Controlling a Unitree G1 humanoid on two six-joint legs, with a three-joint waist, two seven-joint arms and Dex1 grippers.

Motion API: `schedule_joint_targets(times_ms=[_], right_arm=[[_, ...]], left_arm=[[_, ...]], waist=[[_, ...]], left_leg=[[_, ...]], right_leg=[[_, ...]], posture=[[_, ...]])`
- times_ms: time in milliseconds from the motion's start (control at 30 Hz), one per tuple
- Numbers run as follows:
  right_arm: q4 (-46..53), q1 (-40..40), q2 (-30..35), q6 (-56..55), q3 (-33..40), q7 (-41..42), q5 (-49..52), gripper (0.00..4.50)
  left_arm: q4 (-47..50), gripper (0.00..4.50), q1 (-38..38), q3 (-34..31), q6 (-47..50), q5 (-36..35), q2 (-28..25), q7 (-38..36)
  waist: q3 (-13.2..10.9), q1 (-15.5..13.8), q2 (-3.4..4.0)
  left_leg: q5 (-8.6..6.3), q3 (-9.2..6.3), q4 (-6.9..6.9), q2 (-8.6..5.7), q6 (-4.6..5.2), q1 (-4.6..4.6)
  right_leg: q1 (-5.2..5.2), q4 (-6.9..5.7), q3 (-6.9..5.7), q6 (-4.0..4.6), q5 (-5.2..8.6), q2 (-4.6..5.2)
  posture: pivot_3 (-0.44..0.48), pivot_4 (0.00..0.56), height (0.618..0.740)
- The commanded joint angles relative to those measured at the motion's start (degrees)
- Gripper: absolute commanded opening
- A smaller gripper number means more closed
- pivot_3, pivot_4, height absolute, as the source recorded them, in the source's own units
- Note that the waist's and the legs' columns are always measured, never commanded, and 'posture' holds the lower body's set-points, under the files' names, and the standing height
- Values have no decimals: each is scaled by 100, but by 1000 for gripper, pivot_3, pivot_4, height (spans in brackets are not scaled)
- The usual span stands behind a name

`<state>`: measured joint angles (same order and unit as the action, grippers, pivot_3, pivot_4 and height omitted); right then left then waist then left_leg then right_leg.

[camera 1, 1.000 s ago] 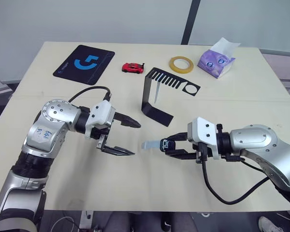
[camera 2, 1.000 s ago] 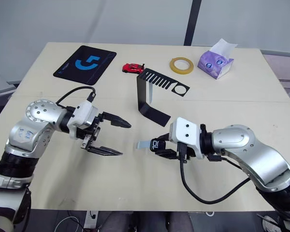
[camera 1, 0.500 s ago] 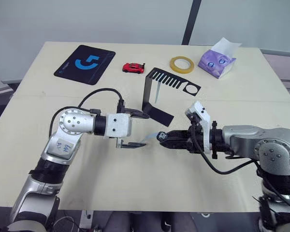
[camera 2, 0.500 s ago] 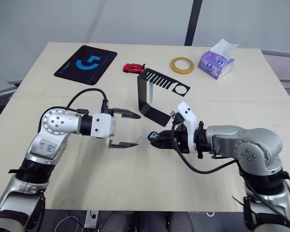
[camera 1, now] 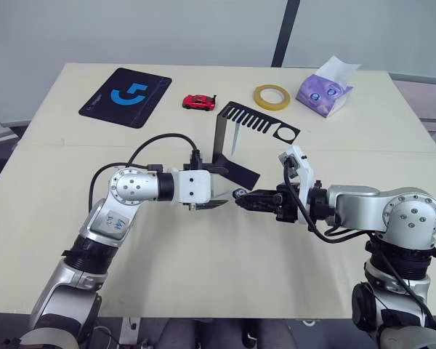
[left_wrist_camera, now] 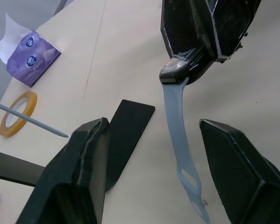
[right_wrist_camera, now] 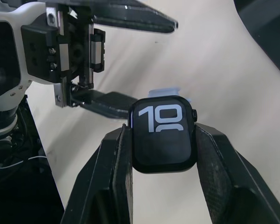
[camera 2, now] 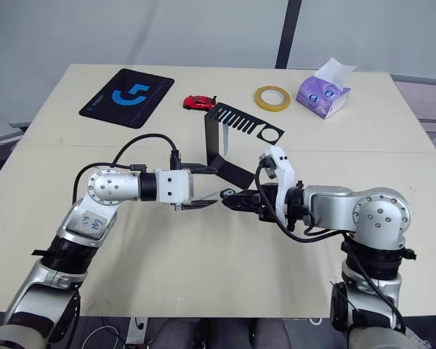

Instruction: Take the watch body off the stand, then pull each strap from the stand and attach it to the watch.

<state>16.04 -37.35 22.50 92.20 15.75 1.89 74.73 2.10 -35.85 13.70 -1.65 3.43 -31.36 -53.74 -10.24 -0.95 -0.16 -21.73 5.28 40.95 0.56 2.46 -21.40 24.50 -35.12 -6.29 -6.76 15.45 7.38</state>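
Note:
My right gripper (right_wrist_camera: 162, 131) is shut on the watch body (right_wrist_camera: 162, 140), whose black screen shows pale digits. One light blue-grey strap (left_wrist_camera: 179, 135) hangs from the watch body and trails toward my left gripper (camera 1: 219, 189). That gripper is open, one finger on each side of the strap, not touching it. The two grippers meet nose to nose just in front of the stand's flat foot. The black stand (camera 1: 225, 149) is upright behind them, with another pale strap (camera 1: 235, 138) hanging from its comb top.
At the back of the table lie a black mouse pad (camera 1: 126, 96) with a blue logo, a red toy car (camera 1: 198, 102), a yellow tape roll (camera 1: 272, 97) and a purple tissue pack (camera 1: 325, 91). The table's near half in front of the grippers is bare.
My left gripper has moved right, so the strap now lies between its open fingers. My right gripper, still holding the watch body, has come closer to it.

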Motion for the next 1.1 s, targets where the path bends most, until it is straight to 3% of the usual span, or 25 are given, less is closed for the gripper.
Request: schedule_joint_targets(times_ms=[33, 467, 567, 633, 1000, 1100], right_arm=[[-32, -155, -25, -4, 138, -281, 396, 1532], [-301, -78, 376, -673, -296, -1180, 1626, 1532], [-327, -40, 578, -935, -505, -1374, 1965, 1532], [-336, -22, 723, -1106, -647, -1468, 2150, 1532], [-303, 41, 1403, -1914, -1294, -1712, 2869, 1532], [-273, 59, 1506, -2061, -1411, -1727, 2952, 1532]], left_arm=[[180, 3461, -54, -9, 70, -15, 5, 41], [26, 3461, -202, 66, 163, 101, 188, 215], [-5, 2740, -240, 56, 195, 101, 232, 239], [-10, 1853, -253, 70, 220, 119, 231, 238], [-59, 1853, -348, 46, 240, 97, 304, 268], [-18, 1152, -338, 7, 239, -7, 340, 224]], waist=[[0, 18, 0], [0, 39, 0], [0, 48, 0], [0, 73, 0], [0, 86, -1], [0, 83, -1]], left_leg=[[0, 0, 0, 0, 0, 0], [0, 0, -1, 0, 0, -1], [0, -1, -1, 2, 0, -1], [0, -1, -1, 1, 0, -1], [0, -2, -1, 4, 1, -2], [0, -2, -1, 3, 1, -4]], right_leg=[[0, 0, 0, 0, 0, 0], [0, 2, 0, 0, 0, 2], [0, 2, 0, 0, 0, 2], [-1, 3, 0, 0, 0, 2], [-1, 7, -1, 0, 0, 6], [-1, 8, -1, 0, 0, 8]], posture=[[0, 150, 738], [0, 150, 738], [0, 150, 738], [0, 150, 738], [0, 150, 738], [0, 150, 738]])
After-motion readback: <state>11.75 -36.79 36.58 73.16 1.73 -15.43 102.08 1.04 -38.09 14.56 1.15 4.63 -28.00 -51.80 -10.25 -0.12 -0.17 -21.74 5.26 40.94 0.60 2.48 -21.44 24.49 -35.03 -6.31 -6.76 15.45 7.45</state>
